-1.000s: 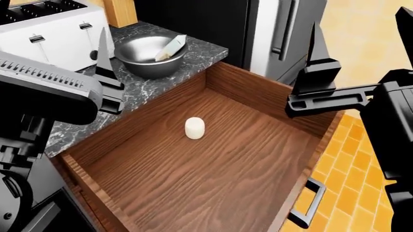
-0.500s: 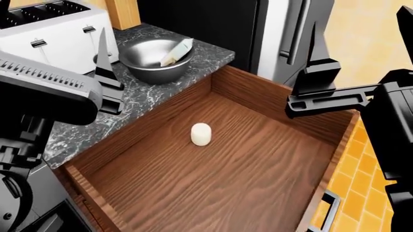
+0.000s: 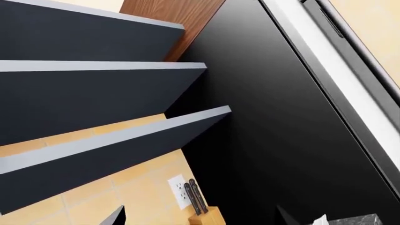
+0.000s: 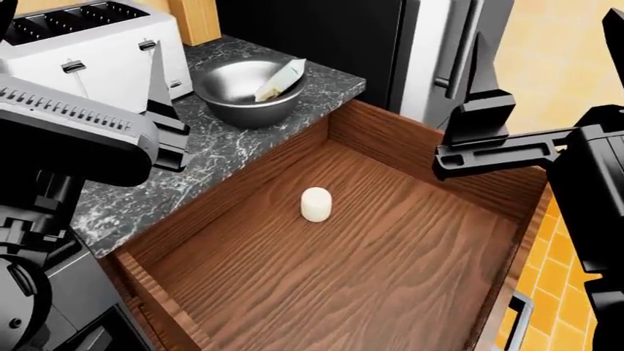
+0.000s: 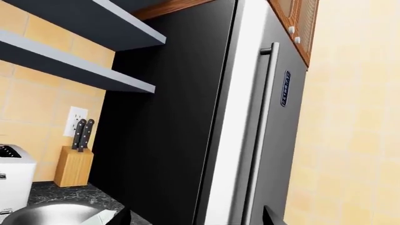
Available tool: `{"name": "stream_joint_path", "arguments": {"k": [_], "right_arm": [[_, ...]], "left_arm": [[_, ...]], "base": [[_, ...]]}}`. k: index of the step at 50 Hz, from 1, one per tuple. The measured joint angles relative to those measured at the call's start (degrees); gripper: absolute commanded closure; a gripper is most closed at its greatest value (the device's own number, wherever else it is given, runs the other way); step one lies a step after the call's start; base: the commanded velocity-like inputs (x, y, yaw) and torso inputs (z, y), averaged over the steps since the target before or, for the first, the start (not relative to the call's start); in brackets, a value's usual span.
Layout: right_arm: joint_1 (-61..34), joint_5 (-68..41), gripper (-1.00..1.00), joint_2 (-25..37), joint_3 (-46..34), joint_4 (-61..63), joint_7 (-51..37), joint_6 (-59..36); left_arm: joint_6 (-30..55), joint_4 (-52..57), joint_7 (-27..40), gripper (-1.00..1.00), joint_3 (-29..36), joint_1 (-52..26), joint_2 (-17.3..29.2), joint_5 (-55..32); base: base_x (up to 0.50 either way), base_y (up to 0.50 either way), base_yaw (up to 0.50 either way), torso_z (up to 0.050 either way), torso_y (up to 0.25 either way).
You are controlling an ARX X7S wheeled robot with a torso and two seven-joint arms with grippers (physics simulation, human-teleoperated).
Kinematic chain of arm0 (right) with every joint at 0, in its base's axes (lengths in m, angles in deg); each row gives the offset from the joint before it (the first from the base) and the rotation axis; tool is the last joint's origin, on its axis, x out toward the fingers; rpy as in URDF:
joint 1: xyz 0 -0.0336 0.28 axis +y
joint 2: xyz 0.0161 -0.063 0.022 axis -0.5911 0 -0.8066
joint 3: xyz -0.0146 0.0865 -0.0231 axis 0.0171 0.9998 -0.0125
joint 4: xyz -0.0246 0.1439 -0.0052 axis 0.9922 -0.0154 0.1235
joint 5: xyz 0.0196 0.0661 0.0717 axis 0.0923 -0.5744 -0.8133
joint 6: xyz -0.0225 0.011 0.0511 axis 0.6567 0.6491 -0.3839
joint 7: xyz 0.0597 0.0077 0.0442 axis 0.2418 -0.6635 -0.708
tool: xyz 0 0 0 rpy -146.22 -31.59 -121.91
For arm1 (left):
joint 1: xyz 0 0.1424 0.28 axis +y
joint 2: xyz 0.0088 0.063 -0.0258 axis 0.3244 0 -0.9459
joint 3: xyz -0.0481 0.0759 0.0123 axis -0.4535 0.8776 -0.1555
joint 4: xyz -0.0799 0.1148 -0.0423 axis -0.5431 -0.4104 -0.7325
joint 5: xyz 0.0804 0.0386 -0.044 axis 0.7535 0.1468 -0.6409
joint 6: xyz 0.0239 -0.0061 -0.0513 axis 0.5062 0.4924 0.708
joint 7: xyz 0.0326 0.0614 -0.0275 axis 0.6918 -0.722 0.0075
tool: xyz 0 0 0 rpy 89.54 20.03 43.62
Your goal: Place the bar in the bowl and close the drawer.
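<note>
The steel bowl (image 4: 244,95) stands on the dark marble counter (image 4: 195,161), and the cream bar (image 4: 280,79) leans inside it against the rim. The wood-grain drawer (image 4: 410,146) is pulled wide open, its silver handle (image 4: 516,322) at the lower right. A short white cylinder (image 4: 315,204) lies on the drawer floor. My left gripper (image 4: 80,29) is open and empty above the counter, beside the bowl. My right gripper (image 4: 548,58) is open and empty above the drawer's far right corner. The right wrist view shows the bowl (image 5: 44,213) and the bar (image 5: 100,218) at the lower left, by the left finger of the open right gripper (image 5: 196,216). The left wrist view shows the open left gripper (image 3: 200,218).
A white toaster (image 4: 88,44) stands behind the bowl, with a wooden knife block (image 5: 73,166) at the back wall. A black and steel fridge (image 4: 429,44) rises just past the counter's end. Dark wall shelves (image 3: 93,79) hang above. Orange floor tiles (image 4: 565,248) lie right of the drawer.
The head view has shifted, so the counter, bowl and drawer sit further right and lower in the picture. Both arms keep their place in the view. The bar stays in the bowl.
</note>
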Motion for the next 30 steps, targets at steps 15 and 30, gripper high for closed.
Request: {"name": "stream_joint_path", "arguments": {"k": [15,30], "right_arm": [[3.12,4.04,-1.00,-1.81,-0.82,-2.58,0.24,1.51],[5.27,7.10,-1.00,-3.32,-1.48,-4.35,0.84,2.24]], "left_arm": [[-0.04,0.40,0.24,-1.00,-0.04,0.25,0.41,-0.21],[0.02,0.27,0.25,-1.00,0.10,0.22,0.40,-0.12]], "base": [[0.04,-0.02,0.00,0.000,0.000],[0.24,-0.08,0.00,0.000,0.001]]}}
